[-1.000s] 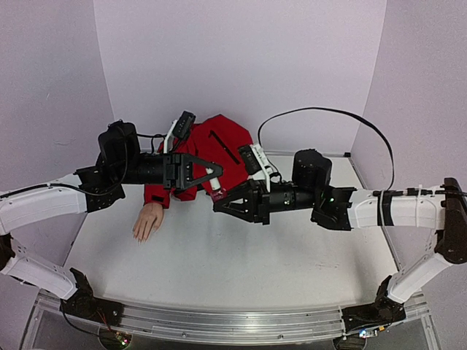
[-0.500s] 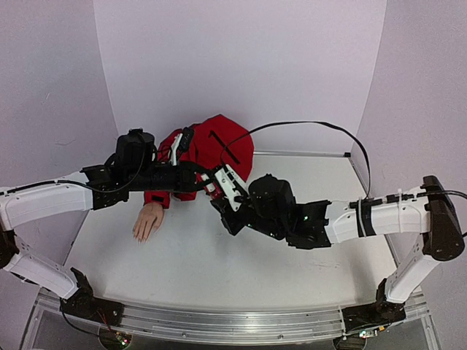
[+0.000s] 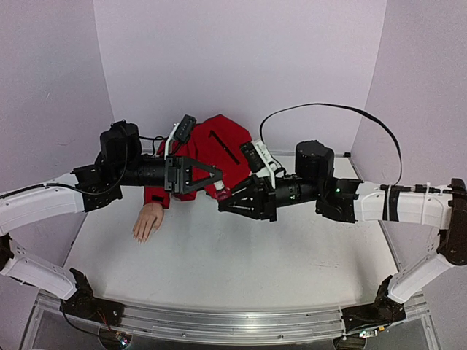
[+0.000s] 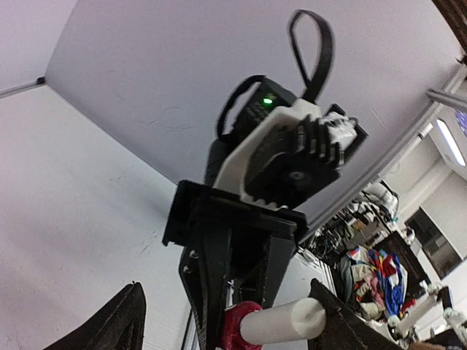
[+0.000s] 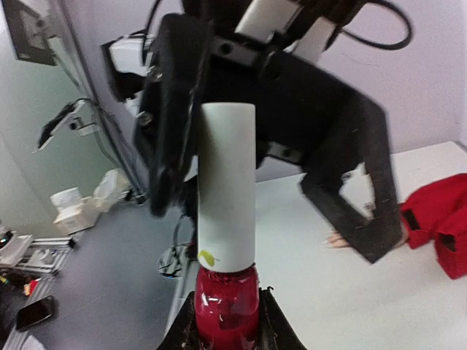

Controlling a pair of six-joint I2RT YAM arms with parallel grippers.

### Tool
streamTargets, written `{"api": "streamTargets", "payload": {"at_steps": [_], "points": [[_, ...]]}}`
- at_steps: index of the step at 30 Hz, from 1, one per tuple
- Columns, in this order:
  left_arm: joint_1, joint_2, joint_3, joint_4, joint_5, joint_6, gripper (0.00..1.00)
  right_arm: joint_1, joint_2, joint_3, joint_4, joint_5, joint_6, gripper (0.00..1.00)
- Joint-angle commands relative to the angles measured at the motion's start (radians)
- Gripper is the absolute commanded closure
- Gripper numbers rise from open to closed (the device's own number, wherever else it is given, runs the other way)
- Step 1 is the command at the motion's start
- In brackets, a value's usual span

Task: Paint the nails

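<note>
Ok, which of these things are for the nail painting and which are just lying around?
For the job: nails on the hand, bottle in the right tool, its cap, left tool.
Lying about: red jacket.

Pretty clearly a robotics lab: plain white booth walls (image 3: 241, 65), metal rail (image 3: 219, 321) up front, cluttered benches (image 4: 372, 273) and more gear (image 5: 69, 204) out back.

pale lilac walls (image 3: 241, 65) enclose a white table (image 3: 219, 262) on three sides.
</note>
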Motion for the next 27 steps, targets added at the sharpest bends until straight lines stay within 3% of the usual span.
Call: {"api": "streamTargets", "payload": {"at_steps": [1,12,19,21,23,26,27], "points": [[0.001,-0.032,-0.002,0.191,0.130,-0.029,0.26,0.008,-0.033,0.043,0.081,-0.270,0.082,1.00],[-0.013,-0.030,-0.016,0.202,0.146,-0.020,0.59,0.008,-0.021,0.036,0.119,-0.145,0.094,1.00],[-0.017,-0.018,-0.028,0.187,0.091,0.005,0.80,0.008,-0.036,0.010,0.099,0.120,0.052,1.00],[-0.018,-0.022,-0.038,0.167,0.040,0.020,0.84,0.008,-0.047,0.007,0.058,0.265,0.024,1.00],[-0.019,-0.029,-0.040,0.107,-0.067,0.041,0.90,0.037,-0.054,0.011,-0.017,0.538,-0.014,1.00],[-0.019,-0.025,-0.030,-0.009,-0.232,0.048,0.94,0.182,-0.020,0.029,-0.052,1.210,-0.132,1.00],[-0.019,-0.015,-0.021,-0.043,-0.269,0.044,0.97,0.209,0.008,0.050,-0.051,1.360,-0.160,1.00]]}}
